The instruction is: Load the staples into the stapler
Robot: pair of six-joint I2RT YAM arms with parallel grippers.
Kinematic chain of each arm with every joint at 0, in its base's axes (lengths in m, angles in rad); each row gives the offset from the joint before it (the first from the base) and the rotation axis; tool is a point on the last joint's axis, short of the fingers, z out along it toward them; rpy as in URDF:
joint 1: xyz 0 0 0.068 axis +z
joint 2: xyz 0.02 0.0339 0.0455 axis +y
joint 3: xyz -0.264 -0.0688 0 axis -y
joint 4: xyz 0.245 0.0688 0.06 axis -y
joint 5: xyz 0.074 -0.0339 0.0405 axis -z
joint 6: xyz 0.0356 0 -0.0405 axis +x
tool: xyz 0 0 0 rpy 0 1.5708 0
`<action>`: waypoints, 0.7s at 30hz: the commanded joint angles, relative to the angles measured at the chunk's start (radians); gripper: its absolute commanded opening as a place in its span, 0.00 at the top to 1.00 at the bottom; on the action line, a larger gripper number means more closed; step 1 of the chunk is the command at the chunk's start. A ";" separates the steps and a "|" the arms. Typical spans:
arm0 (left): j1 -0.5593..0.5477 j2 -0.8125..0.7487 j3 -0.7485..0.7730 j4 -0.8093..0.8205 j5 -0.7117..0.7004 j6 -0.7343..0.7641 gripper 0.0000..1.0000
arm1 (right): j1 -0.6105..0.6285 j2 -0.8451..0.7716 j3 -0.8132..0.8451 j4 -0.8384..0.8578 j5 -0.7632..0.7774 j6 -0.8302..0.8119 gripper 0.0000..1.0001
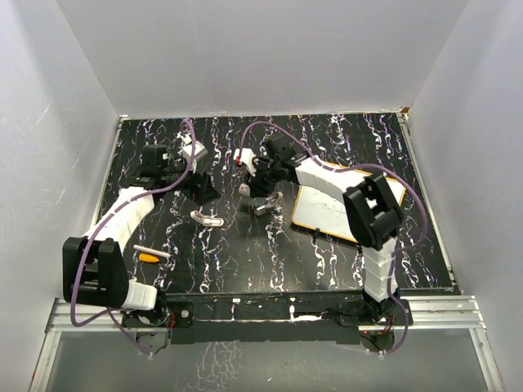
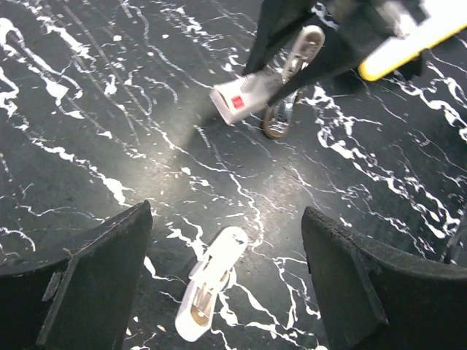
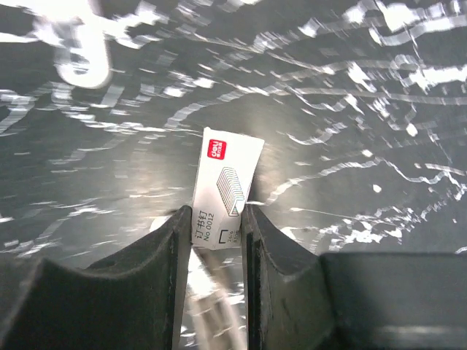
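Note:
A small white box of staples (image 3: 226,182) with a red label is pinched between my right gripper's (image 3: 217,213) fingers and held just above the table; it also shows in the top view (image 1: 243,155) and the left wrist view (image 2: 239,100). A silver mini stapler (image 1: 265,204) lies on the table by the right gripper (image 1: 252,174), also seen in the left wrist view (image 2: 281,117). A white mini stapler (image 2: 211,284) lies open on the table under my left gripper (image 2: 226,226), which is open and hovers above it. It shows in the top view (image 1: 207,217) just in front of the left gripper (image 1: 202,189).
A yellow-framed whiteboard (image 1: 327,208) lies right of centre under the right arm. A thin white pen (image 1: 153,251) and an orange cap (image 1: 148,258) lie near the left arm. White walls surround the black marbled table (image 1: 270,261).

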 commanded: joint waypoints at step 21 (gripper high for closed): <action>-0.347 0.077 -0.128 0.046 0.101 -0.487 0.45 | 0.062 -0.690 -0.901 0.388 -0.106 -0.117 0.70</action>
